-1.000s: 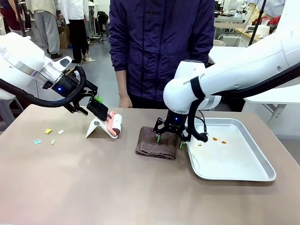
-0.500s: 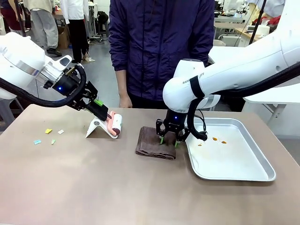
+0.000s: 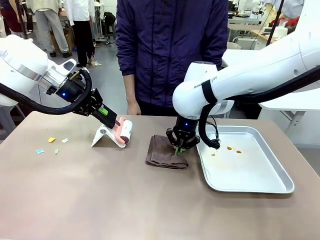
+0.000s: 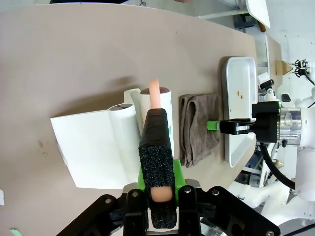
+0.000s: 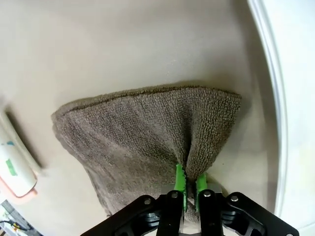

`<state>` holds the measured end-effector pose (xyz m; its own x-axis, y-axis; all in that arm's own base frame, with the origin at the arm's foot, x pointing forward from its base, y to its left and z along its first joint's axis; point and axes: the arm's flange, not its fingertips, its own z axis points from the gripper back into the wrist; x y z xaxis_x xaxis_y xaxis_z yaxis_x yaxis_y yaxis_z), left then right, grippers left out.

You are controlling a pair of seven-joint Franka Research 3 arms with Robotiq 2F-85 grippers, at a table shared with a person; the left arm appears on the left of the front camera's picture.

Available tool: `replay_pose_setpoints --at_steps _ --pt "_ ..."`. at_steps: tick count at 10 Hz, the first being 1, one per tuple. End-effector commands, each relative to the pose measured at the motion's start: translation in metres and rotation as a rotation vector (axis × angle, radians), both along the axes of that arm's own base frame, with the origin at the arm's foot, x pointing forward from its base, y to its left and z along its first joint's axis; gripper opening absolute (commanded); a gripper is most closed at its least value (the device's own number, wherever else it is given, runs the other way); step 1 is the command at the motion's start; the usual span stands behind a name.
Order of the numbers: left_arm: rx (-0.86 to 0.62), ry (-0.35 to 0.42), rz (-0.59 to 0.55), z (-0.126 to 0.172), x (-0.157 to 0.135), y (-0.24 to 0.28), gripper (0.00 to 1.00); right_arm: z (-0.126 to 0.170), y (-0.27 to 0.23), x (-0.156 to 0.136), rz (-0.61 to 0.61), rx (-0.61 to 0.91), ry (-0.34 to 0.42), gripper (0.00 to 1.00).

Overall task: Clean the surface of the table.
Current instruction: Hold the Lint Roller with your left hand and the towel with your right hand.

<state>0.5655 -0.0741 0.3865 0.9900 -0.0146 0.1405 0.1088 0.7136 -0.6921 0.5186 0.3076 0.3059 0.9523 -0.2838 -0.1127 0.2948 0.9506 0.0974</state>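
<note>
- the brown worktop [image 3: 100, 200] spans the foreground; small paper scraps [image 3: 51, 139] are scattered on its left part.
- the brown cloth [image 3: 165, 154] lies mid-worktop, just beside the metal tray [image 3: 250, 175]; a ridge of it is pinched by the right fingers [image 5: 180, 179], which are shut on it.
- the lint roller [image 3: 124, 132] rests on its white stand [image 3: 102, 136], and its black-padded handle is clamped by the left fingers [image 4: 156, 162].
- the roller should be drawn clear of the stand before being carried to the scraps, and the cloth raised gently so the thin pinch is not lost.
</note>
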Motion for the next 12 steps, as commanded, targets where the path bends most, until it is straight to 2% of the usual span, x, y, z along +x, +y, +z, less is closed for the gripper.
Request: replay_pose_setpoints --at_steps 1,4,6,9,12 --pt "-0.019 -0.036 -0.006 -0.002 -0.002 0.003 0.00 -0.007 0.001 0.002 -0.006 -0.025 0.011 0.00" --pt "-0.028 -0.042 -0.003 -0.001 -0.004 0.004 0.00 -0.007 0.000 0.000 0.002 -0.015 -0.004 0.00" --pt "-0.042 -0.049 0.010 0.005 -0.008 0.004 0.00 0.004 -0.008 -0.002 0.021 0.060 -0.095 0.00" --pt "-0.208 -0.059 0.004 0.021 -0.026 0.017 0.00 0.035 -0.041 -0.015 0.157 0.486 -0.333 0.00" --pt "-0.434 -0.077 -0.054 0.052 -0.061 0.061 0.00 0.047 -0.092 -0.036 0.255 0.888 -0.462 0.00"
